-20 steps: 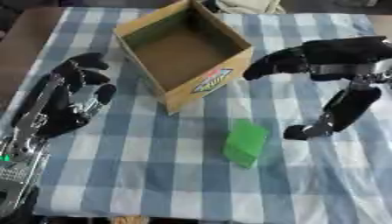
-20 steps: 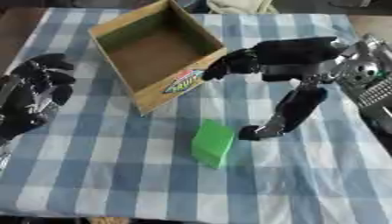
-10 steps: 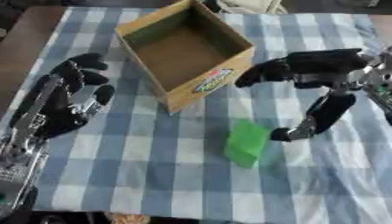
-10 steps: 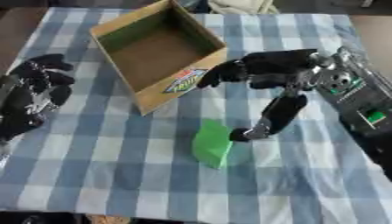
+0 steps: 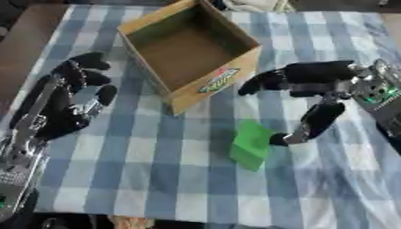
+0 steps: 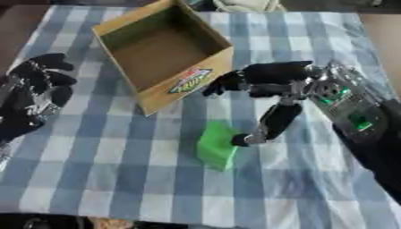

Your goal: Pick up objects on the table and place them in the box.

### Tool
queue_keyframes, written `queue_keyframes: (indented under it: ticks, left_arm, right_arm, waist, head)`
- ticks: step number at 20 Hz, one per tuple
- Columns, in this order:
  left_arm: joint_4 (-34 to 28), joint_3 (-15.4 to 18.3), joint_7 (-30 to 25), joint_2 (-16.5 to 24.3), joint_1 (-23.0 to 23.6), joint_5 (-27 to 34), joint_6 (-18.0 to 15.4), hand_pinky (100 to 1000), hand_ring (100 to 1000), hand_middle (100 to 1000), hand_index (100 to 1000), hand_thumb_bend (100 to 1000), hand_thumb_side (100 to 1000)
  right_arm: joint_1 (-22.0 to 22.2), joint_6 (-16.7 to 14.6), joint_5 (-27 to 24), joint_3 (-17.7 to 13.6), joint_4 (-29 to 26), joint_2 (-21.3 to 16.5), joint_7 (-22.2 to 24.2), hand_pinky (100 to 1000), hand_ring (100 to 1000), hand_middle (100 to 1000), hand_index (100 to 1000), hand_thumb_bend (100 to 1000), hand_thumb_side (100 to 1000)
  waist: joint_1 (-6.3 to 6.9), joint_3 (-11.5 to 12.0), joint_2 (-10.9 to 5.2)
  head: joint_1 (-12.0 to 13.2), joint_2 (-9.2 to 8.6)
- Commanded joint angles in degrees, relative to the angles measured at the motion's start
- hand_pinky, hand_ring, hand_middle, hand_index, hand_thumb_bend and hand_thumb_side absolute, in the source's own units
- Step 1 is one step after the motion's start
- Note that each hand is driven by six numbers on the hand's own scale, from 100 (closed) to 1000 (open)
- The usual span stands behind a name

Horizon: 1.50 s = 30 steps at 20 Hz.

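A blue-and-white checked cloth (image 5: 180, 179) covers the desk (its squares run slightly askew across the view). Dark brown desktop (image 5: 19, 40) shows past the left edge, and pale crumpled fabric (image 6: 243, 5) lies at the far edge.

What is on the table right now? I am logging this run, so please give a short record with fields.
surface: blue checked tablecloth
box: open cardboard box, nothing visible inside
object: green block, on the cloth in front of the box
right robot hand: open, thumb tip at the block's right side
left robot hand: open, resting at left
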Motion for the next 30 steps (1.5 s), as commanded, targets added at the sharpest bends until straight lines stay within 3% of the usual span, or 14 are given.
queue_keyframes:
  ticks: [1, 20, 30]
  left_arm:
    - [-0.57, -0.01, -0.15, 0.56, -0.48, 0.28, -0.09, 785, 689, 720, 871, 488, 509]
    - [-0.58, 0.06, -0.17, 0.70, -0.52, 0.22, -0.13, 785, 689, 720, 870, 490, 508]
    - [-0.66, 0.05, -0.28, 0.66, -0.64, 0.25, -0.18, 786, 688, 720, 870, 493, 508]
  right_arm:
    - [-0.46, -10.02, 0.62, -0.01, -0.29, -0.45, 9.54, 873, 875, 917, 995, 400, 436]
    - [0.38, -10.40, 0.51, 0.36, -4.57, -3.16, 9.54, 877, 877, 915, 991, 424, 427]
    - [1.28, -10.47, 1.65, 0.90, -3.21, -2.89, 9.54, 875, 877, 915, 992, 413, 429]
  waist:
    - [0.05, 0.08, -0.77]
    - [-0.13, -0.14, -0.81]
    - [-0.07, 0.12, -0.70]
  head:
    - [-0.10, 0.22]
    - [0.26, 0.16]
    - [0.31, 0.04]
